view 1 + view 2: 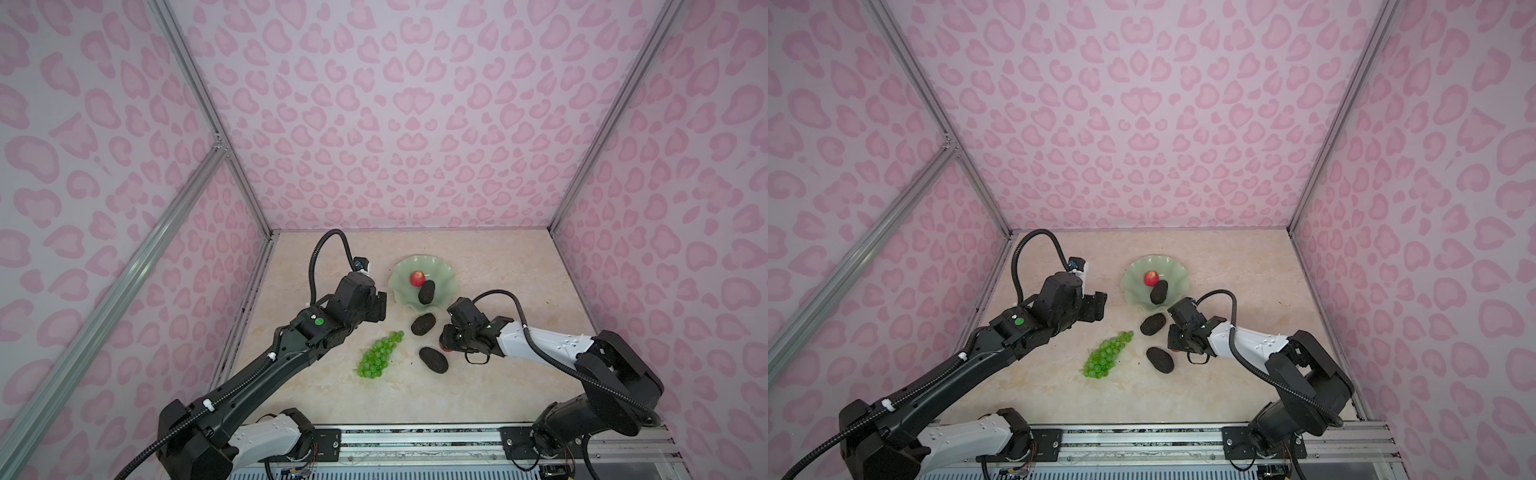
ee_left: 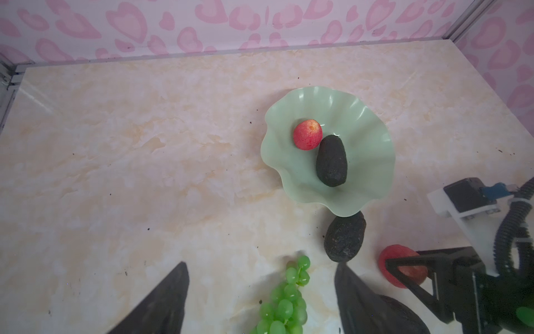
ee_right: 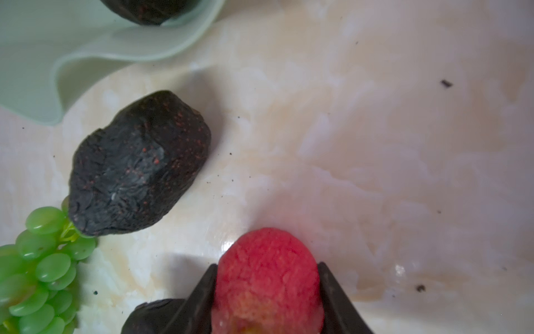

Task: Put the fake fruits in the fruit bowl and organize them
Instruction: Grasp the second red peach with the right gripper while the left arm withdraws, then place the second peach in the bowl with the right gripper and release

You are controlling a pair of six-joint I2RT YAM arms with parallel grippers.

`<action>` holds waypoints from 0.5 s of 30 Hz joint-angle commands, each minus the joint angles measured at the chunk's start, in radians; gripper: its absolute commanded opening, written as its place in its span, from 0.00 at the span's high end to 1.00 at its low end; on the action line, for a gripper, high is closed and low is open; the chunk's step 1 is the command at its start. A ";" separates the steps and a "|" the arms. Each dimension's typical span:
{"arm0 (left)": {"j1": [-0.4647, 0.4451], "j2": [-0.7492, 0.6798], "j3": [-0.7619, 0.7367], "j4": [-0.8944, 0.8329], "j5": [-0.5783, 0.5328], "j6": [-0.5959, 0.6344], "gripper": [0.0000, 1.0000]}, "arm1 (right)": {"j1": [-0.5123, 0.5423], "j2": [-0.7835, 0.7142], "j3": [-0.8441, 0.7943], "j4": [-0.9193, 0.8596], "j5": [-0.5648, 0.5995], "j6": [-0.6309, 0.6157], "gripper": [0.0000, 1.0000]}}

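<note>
We reached our right pincer (image 3: 267, 292) low over the tabletop (image 1: 498, 374), clamped on a red apple (image 3: 268, 277). Our left pincer (image 2: 260, 303) hovered spread and empty above the grapes (image 2: 284, 303). The apple's base was cut off. The bowl (image 1: 444, 274) sat beyond.

I counted three avocados: one (image 1: 426, 292) in the fruit bowl (image 1: 444, 276), two (image 1: 423, 324) (image 1: 433, 359) on the bench. I saw two apples, one (image 1: 417, 278) in the bowl and another (image 3: 267, 282) outside it. There was one bunch of grapes (image 1: 379, 355) and one bowl.
</note>
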 commanded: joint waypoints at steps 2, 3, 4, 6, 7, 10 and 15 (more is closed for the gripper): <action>0.001 -0.042 -0.061 0.041 -0.005 -0.055 0.19 | -0.002 -0.047 0.063 -0.074 0.069 -0.041 0.63; 0.001 -0.051 -0.075 0.046 -0.001 -0.057 0.19 | -0.005 -0.063 0.083 -0.103 0.081 -0.057 0.64; 0.001 -0.060 -0.091 0.052 0.004 -0.060 0.19 | -0.009 -0.081 0.110 -0.124 0.095 -0.074 0.66; 0.001 -0.076 -0.120 0.069 0.020 -0.065 0.19 | -0.024 -0.103 0.165 -0.162 0.116 -0.110 0.67; 0.001 -0.083 -0.136 0.081 0.036 -0.065 0.19 | -0.034 -0.107 0.196 -0.177 0.127 -0.130 0.67; 0.001 -0.096 -0.175 0.119 0.082 -0.061 0.19 | -0.068 -0.076 0.280 -0.165 0.166 -0.194 0.67; 0.001 -0.087 -0.212 0.181 0.194 -0.052 0.19 | -0.147 0.099 0.443 -0.152 0.121 -0.268 0.68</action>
